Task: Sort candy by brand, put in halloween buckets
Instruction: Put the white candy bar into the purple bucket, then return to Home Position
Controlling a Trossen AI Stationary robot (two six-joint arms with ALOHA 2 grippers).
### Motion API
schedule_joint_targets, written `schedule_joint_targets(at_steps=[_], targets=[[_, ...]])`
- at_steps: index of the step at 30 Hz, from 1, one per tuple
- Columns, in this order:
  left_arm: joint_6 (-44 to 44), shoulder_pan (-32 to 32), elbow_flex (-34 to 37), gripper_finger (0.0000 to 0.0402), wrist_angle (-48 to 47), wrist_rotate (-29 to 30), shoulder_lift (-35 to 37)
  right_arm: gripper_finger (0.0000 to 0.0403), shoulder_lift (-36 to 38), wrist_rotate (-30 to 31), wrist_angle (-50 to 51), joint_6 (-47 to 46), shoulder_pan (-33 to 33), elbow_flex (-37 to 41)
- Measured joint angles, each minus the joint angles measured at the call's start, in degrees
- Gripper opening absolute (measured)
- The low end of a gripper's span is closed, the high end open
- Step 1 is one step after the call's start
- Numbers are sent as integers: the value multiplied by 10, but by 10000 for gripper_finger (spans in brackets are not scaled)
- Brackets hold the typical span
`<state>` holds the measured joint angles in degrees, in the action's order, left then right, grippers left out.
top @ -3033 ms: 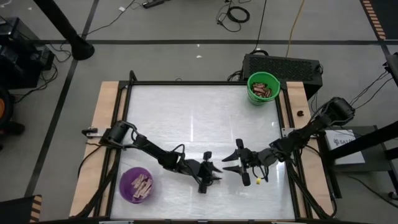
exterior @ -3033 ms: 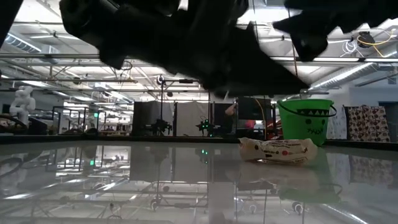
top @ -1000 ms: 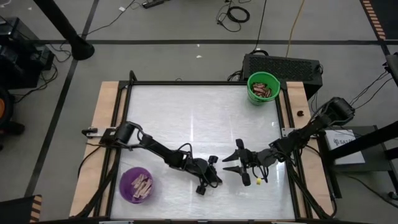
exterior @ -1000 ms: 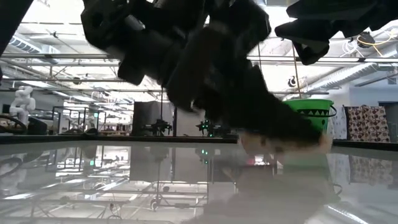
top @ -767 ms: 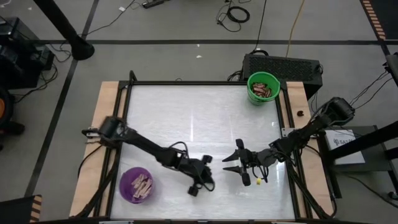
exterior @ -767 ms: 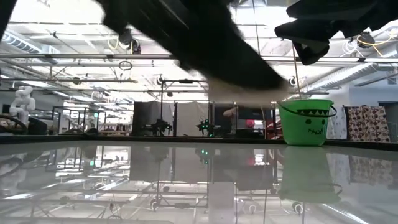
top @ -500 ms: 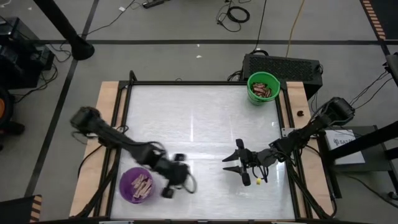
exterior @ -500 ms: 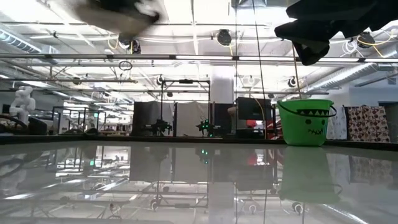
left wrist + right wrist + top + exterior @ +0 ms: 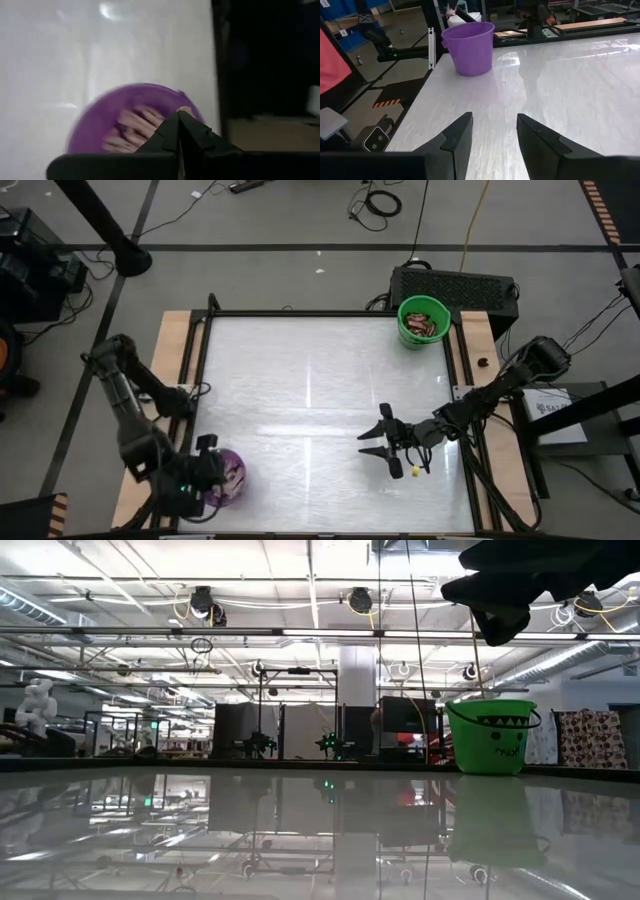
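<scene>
Candy in pale wrappers lies heaped in the purple bucket at the near left corner of the worktop; the bars are blurred in the left wrist view, so their long axes cannot be read. Directly above this bucket hangs the left gripper, its fingers pressed together to a single point over the bucket's rim. Whether anything is pinched between them cannot be told.

Right gripper hovers over the near right part of the worktop, pointing toward the left arm's side. Its two fingers stand partly apart with bare worktop showing between them; it holds nothing. In its wrist view the purple bucket stands upright, well beyond the fingertips. A small yellow tag is attached to this gripper's cable, nearer the front edge.

Green bucket stands upright at the far right corner of the worktop, well apart from both grippers. Dark red-brown bars lie inside it, piled at mixed angles. In the low view a jagged face is printed on its side.
</scene>
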<state>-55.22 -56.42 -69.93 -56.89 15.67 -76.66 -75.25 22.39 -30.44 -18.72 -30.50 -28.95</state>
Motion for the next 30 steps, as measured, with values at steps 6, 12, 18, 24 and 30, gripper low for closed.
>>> schedule_joint_targets(at_steps=[6,12,18,24,30], targets=[[-35,-33,0,9,-71,70,-34,146,0,0,0,0,0,0],[-77,-24,1,14,-118,70,-65,146,0,0,-1,1,0,0],[-89,7,1,78,-119,70,-74,146,0,0,0,1,0,0],[-26,32,1,144,-120,82,-74,146,0,0,0,1,0,0],[100,61,1,150,-109,269,-74,146,0,5,-14,1,4,0]])
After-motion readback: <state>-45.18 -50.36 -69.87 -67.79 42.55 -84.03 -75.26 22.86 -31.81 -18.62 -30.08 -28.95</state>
